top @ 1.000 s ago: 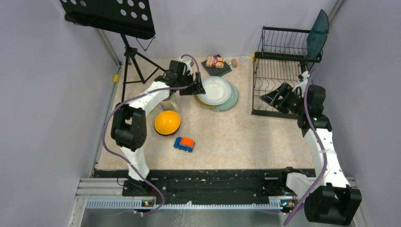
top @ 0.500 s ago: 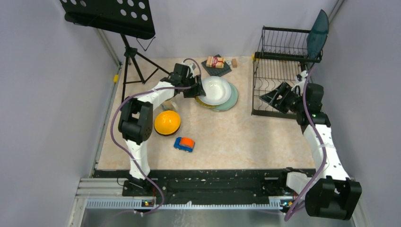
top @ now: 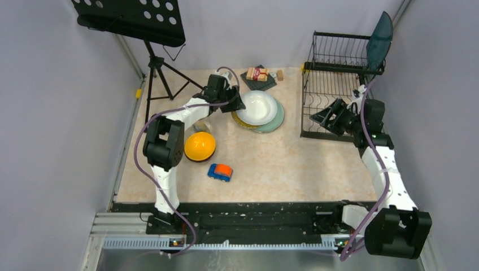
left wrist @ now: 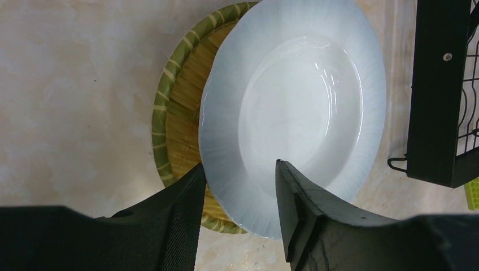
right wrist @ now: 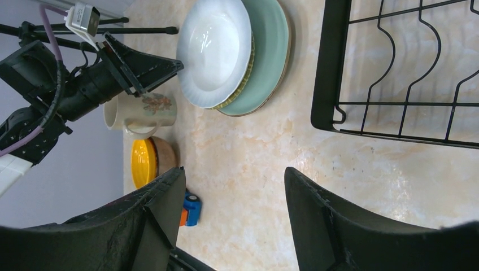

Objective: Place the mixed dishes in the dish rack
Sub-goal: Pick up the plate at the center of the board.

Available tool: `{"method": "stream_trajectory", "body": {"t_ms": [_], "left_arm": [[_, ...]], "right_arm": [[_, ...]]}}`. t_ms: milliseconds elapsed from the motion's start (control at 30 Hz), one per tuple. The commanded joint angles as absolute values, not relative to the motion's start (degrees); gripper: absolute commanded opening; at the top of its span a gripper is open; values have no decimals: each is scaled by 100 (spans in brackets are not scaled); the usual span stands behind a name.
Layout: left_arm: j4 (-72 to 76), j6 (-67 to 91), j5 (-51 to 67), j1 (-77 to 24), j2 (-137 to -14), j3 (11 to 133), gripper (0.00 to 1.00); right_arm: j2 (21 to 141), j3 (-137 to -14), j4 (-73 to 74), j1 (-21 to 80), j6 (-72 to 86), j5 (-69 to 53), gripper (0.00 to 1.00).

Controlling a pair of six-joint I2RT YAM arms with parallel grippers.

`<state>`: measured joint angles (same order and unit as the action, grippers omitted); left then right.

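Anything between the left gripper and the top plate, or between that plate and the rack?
Nothing between them: the left gripper straddles the rim of the white plate. The tabletop toward the dish rack is bare, but the right gripper hovers at its near-left corner.

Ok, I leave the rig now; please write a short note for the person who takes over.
Left fingers: open, over the white plate's rim, no grip yet.
Right fingers: open, empty, at the rack.
White plate tops a stack with the yellow plate and the mint plate, mid-table.
Mug and bowl sit on the table, left of the stack.
Done: teal plate stands in the rack's upper tier.
Left to do: three stacked plates, mug, bowl.
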<state>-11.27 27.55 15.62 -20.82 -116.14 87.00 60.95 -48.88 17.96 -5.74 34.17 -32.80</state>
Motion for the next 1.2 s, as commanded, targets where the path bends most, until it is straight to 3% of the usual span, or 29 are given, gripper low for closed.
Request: {"method": "stream_trajectory", "body": {"t_ms": [0,400,533,800,1167], "left_arm": [[-486,2951,1578,-2092,-11722,8577,53],[158,3234,1876,-2048,-11876,8321,51],[228,3234,1844,-2035,-11831,8219,42],[177,3196,1786,-2026,-11702,8135,34],[-137,3109,1644,-2027,-11553,8239,37]], "right_arm": [[6146,-5044,1795,-536,3463,-3278,66],[6258,-5022,1858,-536,3458,-3271,65],[6299,-5027,1849,-536,3463,-3269,65],[6383,-5019,1851,-536,3478,-3278,65],[6406,-4962,1833,-536,3555,-3269,64]]}}
